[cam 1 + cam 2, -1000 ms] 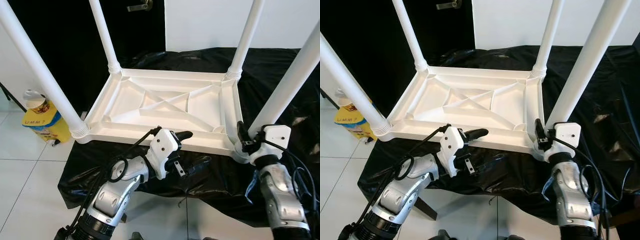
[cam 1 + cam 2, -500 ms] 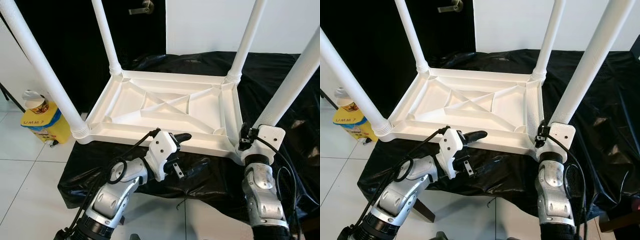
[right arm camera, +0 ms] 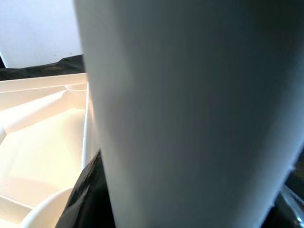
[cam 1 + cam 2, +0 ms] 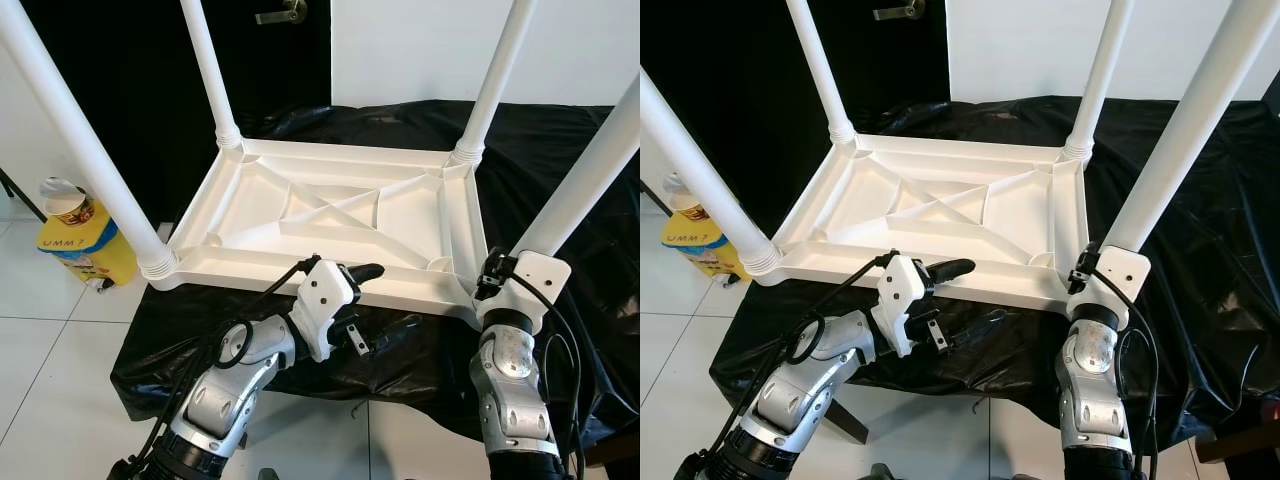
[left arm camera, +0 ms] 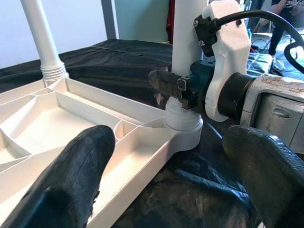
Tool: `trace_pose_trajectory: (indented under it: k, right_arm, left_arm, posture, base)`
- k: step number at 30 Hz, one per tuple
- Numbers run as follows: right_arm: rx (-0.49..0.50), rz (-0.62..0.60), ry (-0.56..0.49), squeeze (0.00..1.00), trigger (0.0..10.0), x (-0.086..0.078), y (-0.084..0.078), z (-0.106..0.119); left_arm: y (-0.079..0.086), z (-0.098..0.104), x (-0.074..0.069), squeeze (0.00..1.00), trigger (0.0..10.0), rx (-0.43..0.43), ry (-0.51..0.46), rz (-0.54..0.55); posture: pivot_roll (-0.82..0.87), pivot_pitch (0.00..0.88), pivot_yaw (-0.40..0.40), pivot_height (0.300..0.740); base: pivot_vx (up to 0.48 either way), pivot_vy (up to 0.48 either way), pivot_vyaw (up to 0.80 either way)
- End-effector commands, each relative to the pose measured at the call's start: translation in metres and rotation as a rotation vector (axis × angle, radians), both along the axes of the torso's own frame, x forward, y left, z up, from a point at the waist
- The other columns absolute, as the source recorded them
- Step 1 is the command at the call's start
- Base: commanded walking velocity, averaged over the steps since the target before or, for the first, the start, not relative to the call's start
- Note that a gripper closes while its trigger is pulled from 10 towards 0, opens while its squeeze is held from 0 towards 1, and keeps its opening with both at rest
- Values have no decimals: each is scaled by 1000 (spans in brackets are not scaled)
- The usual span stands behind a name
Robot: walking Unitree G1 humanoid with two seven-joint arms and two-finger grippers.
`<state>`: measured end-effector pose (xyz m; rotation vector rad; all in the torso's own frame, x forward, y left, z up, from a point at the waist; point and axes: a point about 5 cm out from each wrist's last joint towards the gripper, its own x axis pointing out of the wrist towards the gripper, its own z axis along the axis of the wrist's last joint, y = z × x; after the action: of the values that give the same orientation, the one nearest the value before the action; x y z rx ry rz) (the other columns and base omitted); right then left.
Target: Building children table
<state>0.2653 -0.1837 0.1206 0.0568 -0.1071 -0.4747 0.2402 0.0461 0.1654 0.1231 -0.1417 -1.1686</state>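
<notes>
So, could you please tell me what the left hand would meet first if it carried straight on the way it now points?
Most likely the near-right table leg, at its collar, where the right hand already sits. The left hand is open, with black plastic sheet below its path. Depth is uncertain.

A home room: white tiled floor [image 4: 50, 340], dark door [image 4: 270, 60] with lever handle [image 4: 277, 15].

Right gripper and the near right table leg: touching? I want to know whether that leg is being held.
Touching. In the left wrist view, the right gripper has a black finger pressed against the near right leg just above its collar.
</notes>
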Motion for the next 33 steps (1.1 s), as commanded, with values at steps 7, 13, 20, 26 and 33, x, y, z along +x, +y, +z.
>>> trace_pose_trajectory:
  k: [7,13,20,26,33]
  right_arm:
    - [39,21,113,0,10000,-7,2,-27]
    - [45,88,33,1000,10000,-7,3,-17]
    - [39,232,-30,0,10000,-10,-4,-10]
    - [-21,357,-42,0,10000,-13,-15,-7]
    - [-165,597,-42,0,10000,-12,-23,4]
  left_arm:
    - [3,1,2,0,10000,-5,-2,38]
    - [3,1,3,0,10000,-7,-4,43]
    - [2,0,2,0,10000,-10,-3,43]
    - [1,-1,1,0,10000,-9,1,40]
    - [0,-2,3,0,10000,-7,0,33]
  posture:
    - [32,81,44,740]
    - [30,81,39,740]
    - [27,83,38,740]
    - [23,78,42,740]
    - [12,71,47,740]
  base:
    - [0,0,0]
    - [0,0,0]
    - [0,0,0]
    - [0,0,0]
    - [0,0,0]
